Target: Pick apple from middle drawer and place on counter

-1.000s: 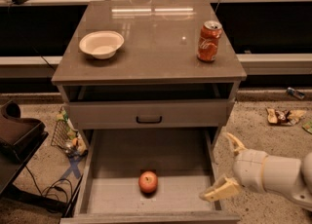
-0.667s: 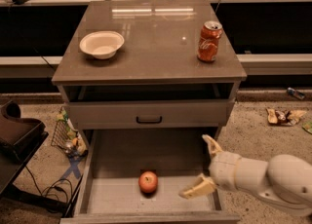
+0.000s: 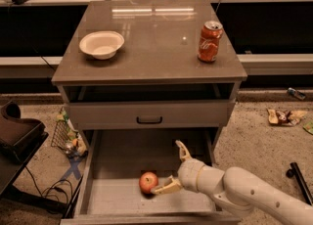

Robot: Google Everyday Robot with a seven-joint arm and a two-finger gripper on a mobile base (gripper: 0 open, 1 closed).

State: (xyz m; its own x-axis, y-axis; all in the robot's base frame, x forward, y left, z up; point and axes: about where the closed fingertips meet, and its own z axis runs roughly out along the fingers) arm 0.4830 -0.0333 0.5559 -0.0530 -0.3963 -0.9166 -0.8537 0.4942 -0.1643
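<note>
The red-orange apple [image 3: 148, 182] lies on the floor of the open middle drawer [image 3: 117, 194], near its front centre. My gripper [image 3: 170, 166] is inside the drawer just right of the apple, open, with one finger tip close beside the apple and the other finger [image 3: 182, 149] raised behind it. It holds nothing. The counter [image 3: 151, 48] is the glossy grey-brown top of the cabinet above.
A white bowl [image 3: 101, 44] sits on the counter's left and an orange soda can [image 3: 210, 41] on its right. A closed drawer front with a black handle [image 3: 149, 120] is above the open drawer. Clutter and cables lie on the floor at left, wrappers at right.
My gripper has moved left across the drawer, from its right wall to right beside the apple. The apple has not moved.
</note>
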